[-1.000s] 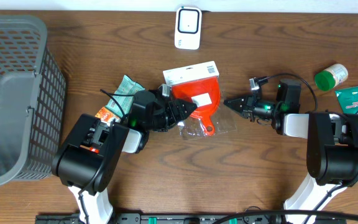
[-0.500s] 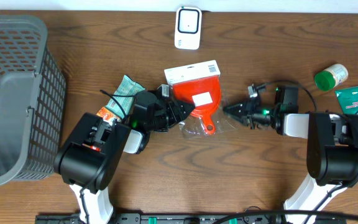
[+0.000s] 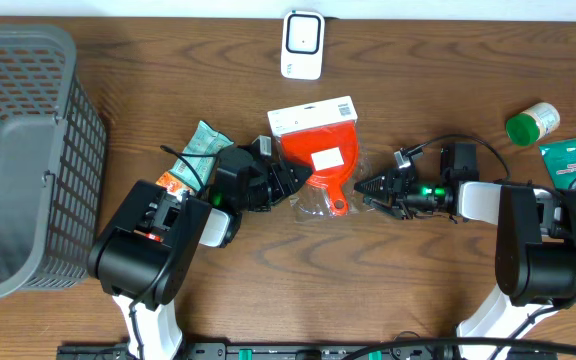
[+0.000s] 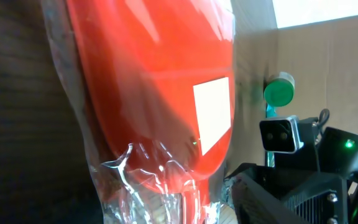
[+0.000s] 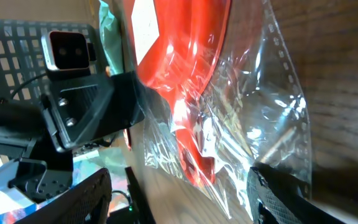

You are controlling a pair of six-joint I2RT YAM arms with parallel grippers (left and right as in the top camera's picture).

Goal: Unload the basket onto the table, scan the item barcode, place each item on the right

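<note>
You're at the pick-up step. The red bagged item (image 3: 320,160) lies mid-tabletop, the scanner (image 3: 302,44) at the far edge. Your right tool (image 3: 360,186) is spread at the bag; whether the left tool (image 3: 305,179) is gripping, I cannot tell. Next you need a firm pinch before lifting.

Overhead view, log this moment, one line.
item: bagged red scoop | left hand: at its edge | right hand: open, at its edge

A pretend shop till in a robot test room is shown. A wooden table (image 3: 418,290) is laid with a grey shopping basket (image 3: 83,140), a white scanner (image 3: 302,44) and a green-capped bottle (image 3: 531,122). A left arm (image 3: 148,250) and a right arm (image 3: 538,250) are fixed at its edge.
</note>
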